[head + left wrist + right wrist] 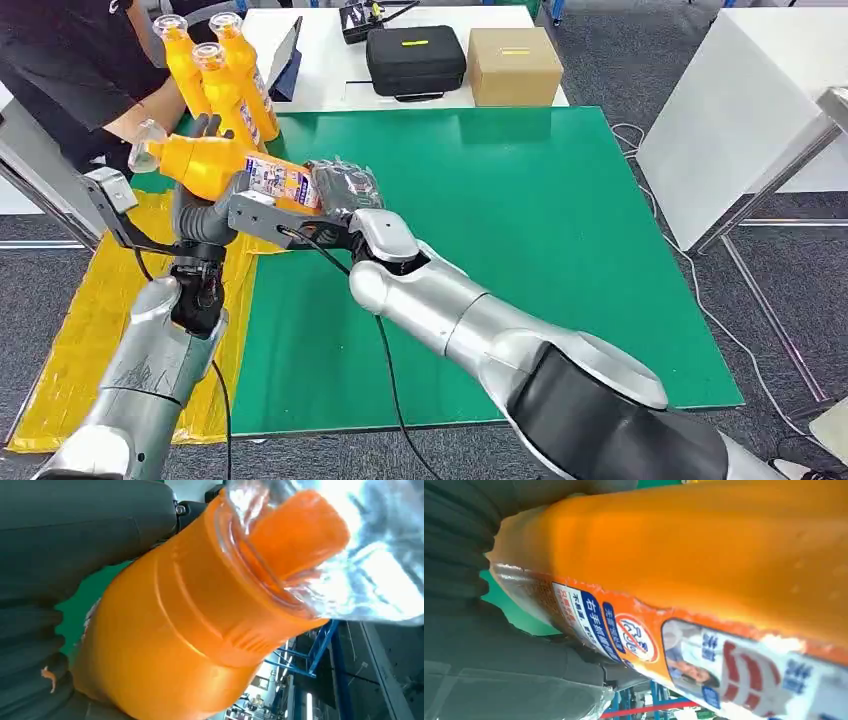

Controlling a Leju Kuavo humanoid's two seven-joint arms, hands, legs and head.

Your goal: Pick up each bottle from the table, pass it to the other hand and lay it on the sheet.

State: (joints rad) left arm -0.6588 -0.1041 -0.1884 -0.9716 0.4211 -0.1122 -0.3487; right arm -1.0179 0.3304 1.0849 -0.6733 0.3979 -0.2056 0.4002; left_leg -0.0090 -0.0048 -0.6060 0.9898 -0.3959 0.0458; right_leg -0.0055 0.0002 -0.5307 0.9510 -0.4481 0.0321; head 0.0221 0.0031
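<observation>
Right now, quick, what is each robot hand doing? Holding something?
Left robot hand: holds the orange bottle near its neck end.
Right robot hand: grips the same bottle at its label end.

Chinese "右手" on bottle label (624, 635)

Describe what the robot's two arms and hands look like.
Both arms are silver metal with rounded segments; the right arm has a black shoulder section. Thin black cables trail from each wrist. The left hand and right hand are dark grey, with ribbed covers and darker fingers.

glossy orange plastic bottle (215, 165), matt green mat (520, 230)
</observation>
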